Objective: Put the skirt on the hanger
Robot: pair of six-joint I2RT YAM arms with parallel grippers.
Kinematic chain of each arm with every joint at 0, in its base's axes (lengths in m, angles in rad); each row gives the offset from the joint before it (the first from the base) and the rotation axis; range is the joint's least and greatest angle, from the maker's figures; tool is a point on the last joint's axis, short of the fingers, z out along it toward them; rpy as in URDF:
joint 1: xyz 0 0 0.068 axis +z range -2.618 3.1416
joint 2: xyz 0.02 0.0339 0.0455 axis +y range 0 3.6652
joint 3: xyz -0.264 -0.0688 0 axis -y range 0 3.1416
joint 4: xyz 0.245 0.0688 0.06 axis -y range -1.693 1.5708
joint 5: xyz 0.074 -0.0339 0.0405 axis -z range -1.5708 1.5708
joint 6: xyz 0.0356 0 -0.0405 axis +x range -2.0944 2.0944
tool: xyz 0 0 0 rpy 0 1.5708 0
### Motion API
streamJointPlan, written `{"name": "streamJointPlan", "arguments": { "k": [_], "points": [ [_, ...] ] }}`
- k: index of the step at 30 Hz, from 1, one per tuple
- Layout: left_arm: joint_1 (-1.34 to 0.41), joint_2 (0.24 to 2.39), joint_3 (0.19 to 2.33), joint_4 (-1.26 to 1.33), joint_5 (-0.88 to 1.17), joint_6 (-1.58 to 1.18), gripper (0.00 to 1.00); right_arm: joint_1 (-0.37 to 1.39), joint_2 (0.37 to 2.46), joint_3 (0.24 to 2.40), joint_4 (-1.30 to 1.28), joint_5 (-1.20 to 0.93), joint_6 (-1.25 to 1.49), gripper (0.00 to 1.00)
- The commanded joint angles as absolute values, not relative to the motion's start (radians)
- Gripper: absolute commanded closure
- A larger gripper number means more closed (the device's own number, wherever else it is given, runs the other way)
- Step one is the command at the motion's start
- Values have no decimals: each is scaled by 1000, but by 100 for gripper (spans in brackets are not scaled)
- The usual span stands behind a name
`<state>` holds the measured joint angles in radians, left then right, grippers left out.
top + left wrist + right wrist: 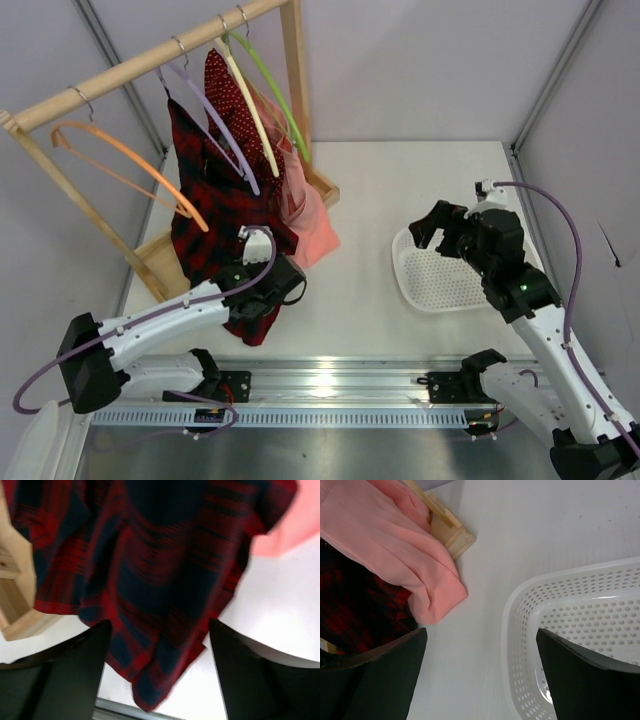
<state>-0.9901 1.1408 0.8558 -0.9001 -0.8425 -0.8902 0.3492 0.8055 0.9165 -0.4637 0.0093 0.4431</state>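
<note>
The red and navy plaid skirt (215,215) hangs from the pale lavender hanger (215,120) on the wooden rail, its hem hanging down above the table. In the left wrist view the skirt (160,580) fills the upper frame, its lowest corner between my fingers. My left gripper (288,282) is open, just in front of the hem, holding nothing. My right gripper (432,226) is open and empty over the white basket's left edge. The skirt's edge also shows in the right wrist view (355,605).
A wooden rack (150,60) carries an orange hanger (120,165), cream and green hangers, a red dotted garment (232,100) and a pink garment (315,225). The rack's base (451,530) lies on the table. A white perforated basket (440,275) sits at right.
</note>
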Motion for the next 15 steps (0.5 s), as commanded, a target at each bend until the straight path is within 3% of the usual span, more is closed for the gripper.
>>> {"name": "streamJointPlan", "arguments": {
  "k": [1, 3, 4, 6, 11, 15],
  "points": [
    [-925, 1149, 833, -859, -911, -882, 19, 345, 788, 904, -474, -5, 434, 1],
    [-898, 1155, 819, -825, -913, -861, 29, 345, 788, 897, -474, -3, 433, 1],
    [-872, 1161, 815, -789, -913, -845, 40, 345, 790, 896, -472, 0, 430, 1],
    [-848, 1166, 813, -766, -929, -824, 48, 344, 793, 896, -466, 0, 430, 1],
    [-714, 1140, 828, -634, -960, -672, 59, 344, 808, 891, -442, -6, 437, 1],
    [-554, 1112, 836, -479, -908, -519, 62, 344, 822, 882, -417, -23, 449, 1]
  ]
}}
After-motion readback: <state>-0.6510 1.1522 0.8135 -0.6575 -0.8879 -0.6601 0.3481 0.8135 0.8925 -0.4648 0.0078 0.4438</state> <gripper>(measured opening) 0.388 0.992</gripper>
